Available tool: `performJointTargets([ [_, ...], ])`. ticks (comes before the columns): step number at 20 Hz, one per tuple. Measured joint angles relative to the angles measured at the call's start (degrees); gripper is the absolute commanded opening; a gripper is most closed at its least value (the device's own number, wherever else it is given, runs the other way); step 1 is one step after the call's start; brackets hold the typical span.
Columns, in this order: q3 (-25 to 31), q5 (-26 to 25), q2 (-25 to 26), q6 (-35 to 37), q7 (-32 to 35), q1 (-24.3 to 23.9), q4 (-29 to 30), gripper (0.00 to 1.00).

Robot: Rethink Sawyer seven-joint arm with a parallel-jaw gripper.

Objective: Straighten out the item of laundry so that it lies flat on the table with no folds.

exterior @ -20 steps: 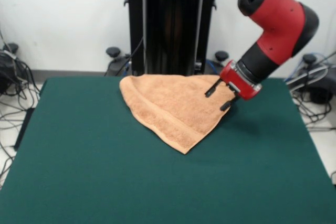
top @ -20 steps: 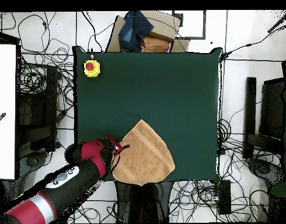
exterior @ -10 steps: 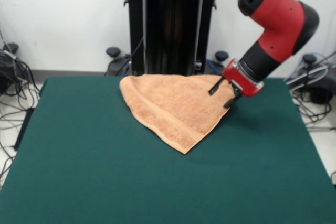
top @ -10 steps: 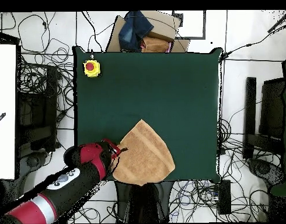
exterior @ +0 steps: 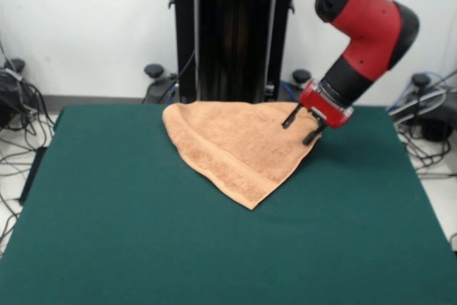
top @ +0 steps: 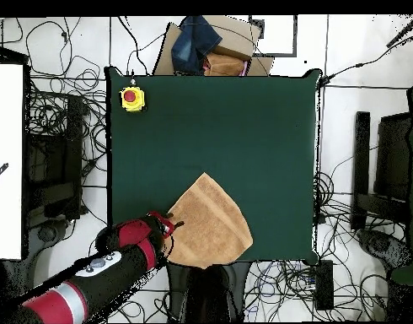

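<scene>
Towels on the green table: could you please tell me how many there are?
1: the towel lies folded into a pointed shape at the table edge nearest the robot, beside the gripper. Nothing suggests another hidden beneath.

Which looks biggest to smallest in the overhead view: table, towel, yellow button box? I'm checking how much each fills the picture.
1. The table, by far the largest.
2. The towel, folded into a rough triangle near one table edge.
3. The yellow button box, a small thing at a table corner.
</scene>
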Motion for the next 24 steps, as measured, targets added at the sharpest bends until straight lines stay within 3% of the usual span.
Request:
performJointTargets([
  [14, 1.9, -0.2, 1.4, -3.8, 0.0, 2.2, 2.3, 1.00],
  [24, 0.8, -0.2, 1.5, 1.0, 0.0, 5.5, 1.9, 1.00],
])
